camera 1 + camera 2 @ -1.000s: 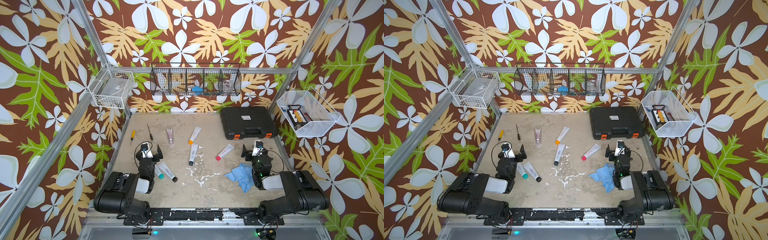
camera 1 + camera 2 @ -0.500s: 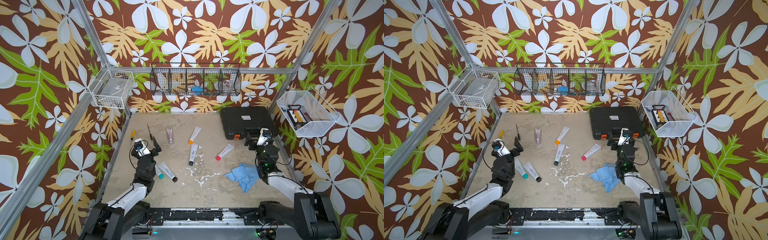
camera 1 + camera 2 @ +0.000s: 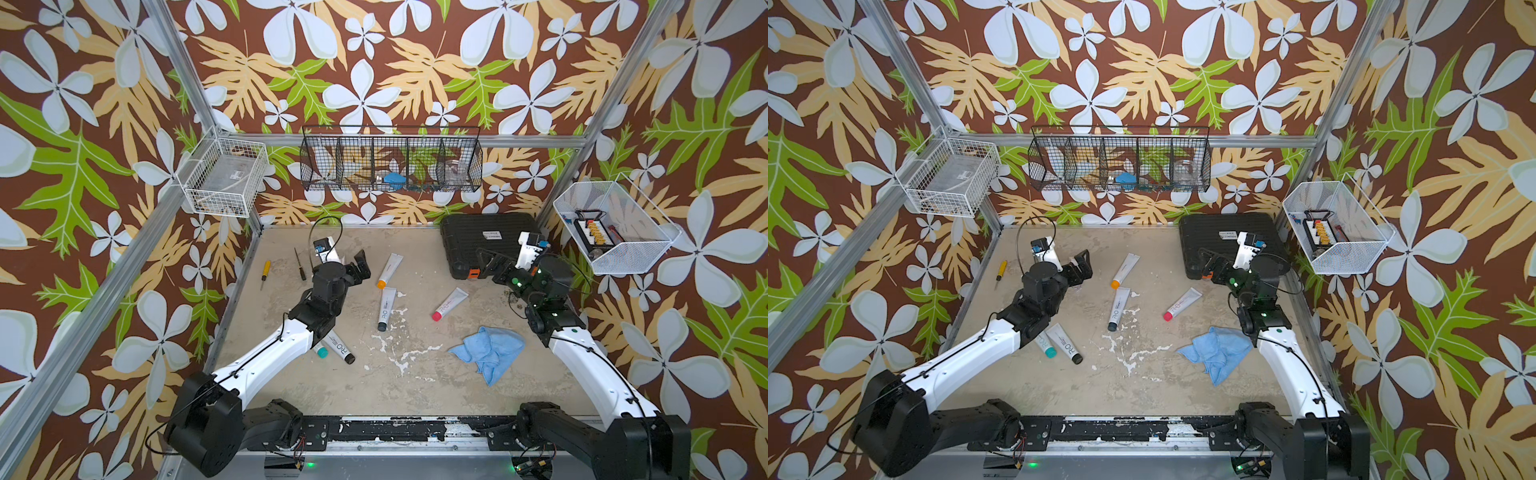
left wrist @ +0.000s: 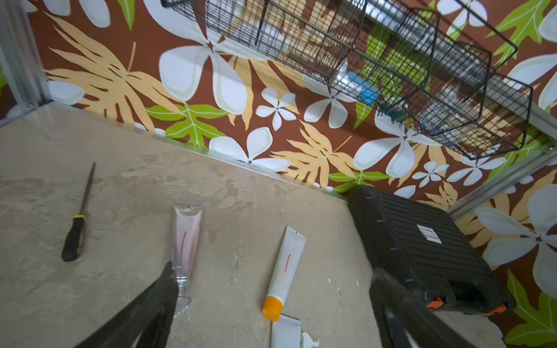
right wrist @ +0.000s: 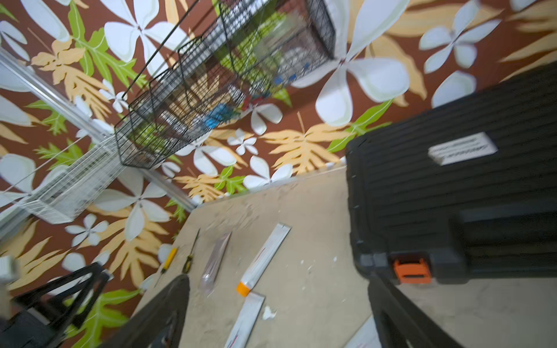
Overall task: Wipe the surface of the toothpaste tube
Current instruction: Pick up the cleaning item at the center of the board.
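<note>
Several toothpaste tubes lie on the beige table: an orange-capped one (image 3: pixel 388 270), a dark-capped one (image 3: pixel 385 308) below it, a red-capped one (image 3: pixel 449 303), and a teal-capped (image 3: pixel 322 351) and black-capped pair (image 3: pixel 340 345) under my left arm. A clear pinkish tube (image 4: pixel 185 241) shows in the left wrist view. The blue cloth (image 3: pixel 488 351) lies crumpled at the front right. My left gripper (image 3: pixel 359 266) hovers open left of the orange-capped tube (image 4: pixel 284 271), holding nothing. My right gripper (image 3: pixel 492 264) hangs open and empty by the black case's front edge, apart from the cloth (image 3: pixel 1219 351).
A black tool case (image 3: pixel 486 245) fills the back right corner. Two screwdrivers (image 3: pixel 264 274) (image 3: pixel 300 269) lie at the back left. White paste smears (image 3: pixel 399 353) streak the table's middle. Wire baskets hang on the back wall (image 3: pixel 390 160) and both side walls.
Both arms have unfolded from their low rest near the front edge and reached up and toward the back of the table. Tubes and cloth have not moved.
</note>
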Controlling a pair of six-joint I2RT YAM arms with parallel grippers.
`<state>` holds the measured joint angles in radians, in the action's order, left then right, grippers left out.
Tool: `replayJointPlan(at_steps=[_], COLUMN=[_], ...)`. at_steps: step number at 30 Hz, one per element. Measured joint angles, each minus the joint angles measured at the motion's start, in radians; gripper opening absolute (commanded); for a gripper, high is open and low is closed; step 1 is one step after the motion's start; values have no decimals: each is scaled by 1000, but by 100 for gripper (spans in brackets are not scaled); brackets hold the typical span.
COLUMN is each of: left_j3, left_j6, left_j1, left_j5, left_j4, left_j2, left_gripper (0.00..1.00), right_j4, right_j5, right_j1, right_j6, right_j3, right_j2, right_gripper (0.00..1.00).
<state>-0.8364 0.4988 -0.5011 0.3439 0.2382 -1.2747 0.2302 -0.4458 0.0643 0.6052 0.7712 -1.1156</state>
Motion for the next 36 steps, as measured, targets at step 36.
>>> replayJointPlan(at_steps=[36], left_j3=[-203], left_j6=[34], left_j1=[91], left_j5=[-158], left_j4=[-292], left_j2=[-450], left_gripper=[95], right_j4=[-489], right_j5=[453], right_j1=[212], right_j6=[-28], right_j3=[-152], right_j2=[55], right_gripper=[100])
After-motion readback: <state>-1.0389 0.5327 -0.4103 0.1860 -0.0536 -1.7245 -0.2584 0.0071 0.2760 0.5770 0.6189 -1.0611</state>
